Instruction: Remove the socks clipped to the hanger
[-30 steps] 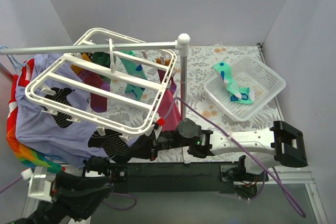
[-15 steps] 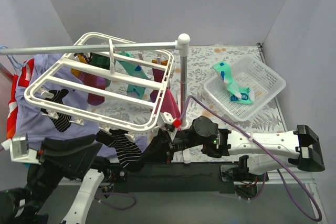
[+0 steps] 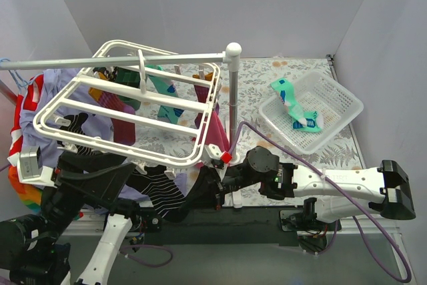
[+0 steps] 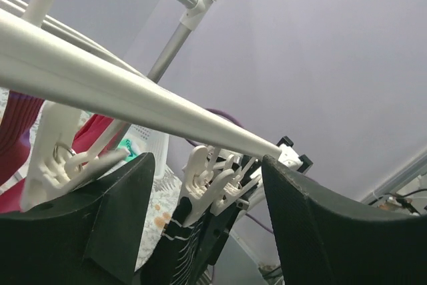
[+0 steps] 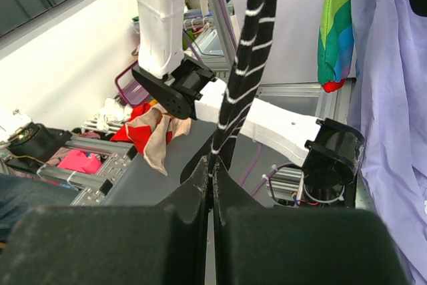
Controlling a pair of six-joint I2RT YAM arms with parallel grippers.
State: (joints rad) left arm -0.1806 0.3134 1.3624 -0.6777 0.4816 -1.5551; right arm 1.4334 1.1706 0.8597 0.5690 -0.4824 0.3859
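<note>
The right claw (image 5: 212, 173) is clamped on the lower end of the black striped sock (image 5: 248, 58), low by the near edge of the table (image 3: 267, 75), a little left of centre. From that grip the sock's long axis climbs up and to the left to a white clip (image 4: 204, 177) on the near rail of the hanger (image 4: 100, 81). The cloth looks drawn fairly straight between the two.

The left claw (image 4: 205, 162) is spread wide and holds nothing. It points up from below the near rail, and the clip shows in the gap between its two dark fingers, though how close they are to it cannot be told. So the left arm is the nearer one to the clip, while the right arm has the sock's free end. Freeing this sock likely turns on that line — a squeeze at the clip, or a pull down and to the right along the sock's length.

Other socks hang under the far side of the frame, among them a teal-green sock (image 3: 167, 95) and a magenta sock (image 3: 215, 130).

The white mesh basket (image 3: 340, 108) sits at the far right, well apart from the hanger. One green patterned sock (image 3: 293, 110) lies in it; nothing else shows inside.
</note>
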